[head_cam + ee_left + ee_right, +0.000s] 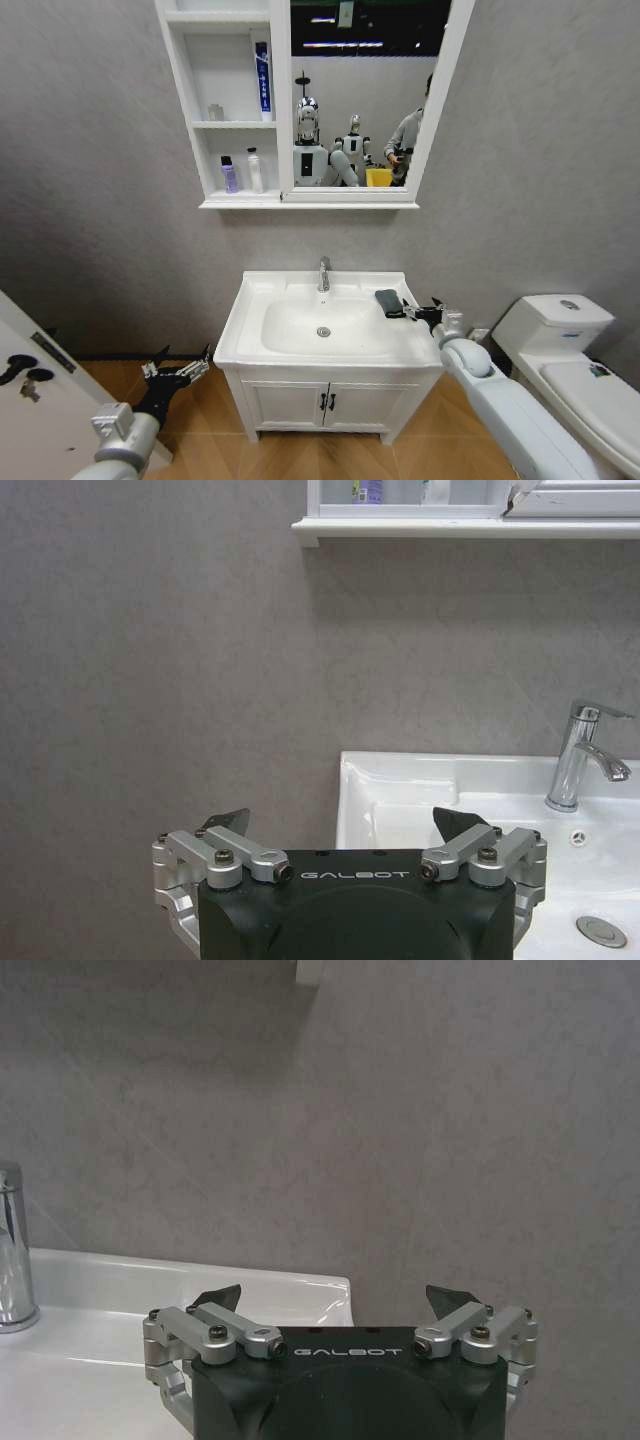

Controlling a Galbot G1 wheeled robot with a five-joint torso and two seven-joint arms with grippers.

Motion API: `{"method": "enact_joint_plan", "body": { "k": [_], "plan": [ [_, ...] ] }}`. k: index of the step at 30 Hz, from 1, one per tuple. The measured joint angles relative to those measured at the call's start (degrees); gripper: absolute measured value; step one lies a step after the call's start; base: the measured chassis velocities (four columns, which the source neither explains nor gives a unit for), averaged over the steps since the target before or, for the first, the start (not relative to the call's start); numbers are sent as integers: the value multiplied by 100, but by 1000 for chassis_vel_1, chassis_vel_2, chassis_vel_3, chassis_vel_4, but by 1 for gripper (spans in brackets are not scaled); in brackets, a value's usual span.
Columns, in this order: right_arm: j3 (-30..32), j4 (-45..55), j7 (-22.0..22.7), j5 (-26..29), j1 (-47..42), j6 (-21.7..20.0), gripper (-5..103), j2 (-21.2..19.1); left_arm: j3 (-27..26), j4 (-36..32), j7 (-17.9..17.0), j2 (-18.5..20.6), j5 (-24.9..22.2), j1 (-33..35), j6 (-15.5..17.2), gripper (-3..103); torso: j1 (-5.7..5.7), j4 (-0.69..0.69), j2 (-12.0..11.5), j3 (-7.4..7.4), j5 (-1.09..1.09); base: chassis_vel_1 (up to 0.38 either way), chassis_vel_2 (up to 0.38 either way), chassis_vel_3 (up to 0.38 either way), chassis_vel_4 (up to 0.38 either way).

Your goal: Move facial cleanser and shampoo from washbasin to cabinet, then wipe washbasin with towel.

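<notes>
On the washbasin rim: dark towel, right gripper just beside it, jaws wide. Left gripper wide, parked low. Bottles on cabinet shelf; wiping step begins. Next: grasp towel.

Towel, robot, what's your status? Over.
Towel lying on washbasin right rim. Right gripper open beside it, empty. Left gripper open, low left. Nothing in the way.
</notes>
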Motion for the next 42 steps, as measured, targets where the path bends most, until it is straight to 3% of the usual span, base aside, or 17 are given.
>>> {"method": "enact_joint_plan", "body": {
  "k": [1, 3, 5, 8, 9, 11, 12, 14, 18, 28, 42],
  "plan": [
    [0, 0, 0, 0, 0, 0, 100, 0, 0, 0, 0, 0, 0, 0, 0, 100, 0, 0, 0, 0, 0, 0, 0, 0, 0],
    [974, 1063, 24, -213, -1358, 113, 100, 290, 2, -1, 1, 0, -1, 0, 0, 100, 0, -3, 0, 0, 4, 0, 0, 0, 0],
    [1337, 1401, -63, -337, -1878, 200, 100, 404, 0, 0, -1, 0, 0, 1, 0, 100, 0, -3, 1, 0, 1, 0, 0, 0, 0],
    [2200, 2301, -271, -604, -3302, 486, 100, 1054, 1, 0, 0, 0, 0, 1, 0, 100, -2, -4, 1, -1, 0, 0, 0, 0, 0],
    [2200, 2301, -271, -604, -3302, 486, 100, 1054, 1, 0, 0, 0, 0, 1, 0, 100, -2, -4, 1, -1, 0, 0, 0, 0, 0],
    [2498, 2720, -371, -659, -3926, 614, 100, 1735, 1, 0, 0, 0, 0, 1, 0, 100, -2, -4, 1, -1, 1, 0, 0, 0, 0],
    [2498, 2720, -371, -659, -3926, 614, 100, 1735, 1, 0, 0, 0, 0, 1, 0, 100, -2, -4, 1, -1, 1, 0, 0, 0, 0],
    [2608, 3057, -507, -730, -4501, 759, 100, 2332, 1, -1, 0, 1, 0, -1, -1, 100, -2, -5, 1, -1, -1, 0, 0, 0, 0],
    [2539, 3359, -548, -852, -4865, 889, 100, 2735, 1, -1, 0, 0, 0, 0, 0, 100, -2, -2, 1, 0, 1, 0, 0, 0, 0],
    [2174, 3566, -646, -1363, -5357, 1353, 100, 3105, 1, -1, 0, 0, 0, 0, 0, 100, 0, -2, 0, 0, 1, 0, 0, 0, 0],
    [2126, 3508, -642, -1414, -5314, 1366, 100, 3087, 1, -1, 0, 0, 0, 0, 0, 100, 0, -2, 0, 1, 2, 0, 0, 0, 0]
  ]
}}
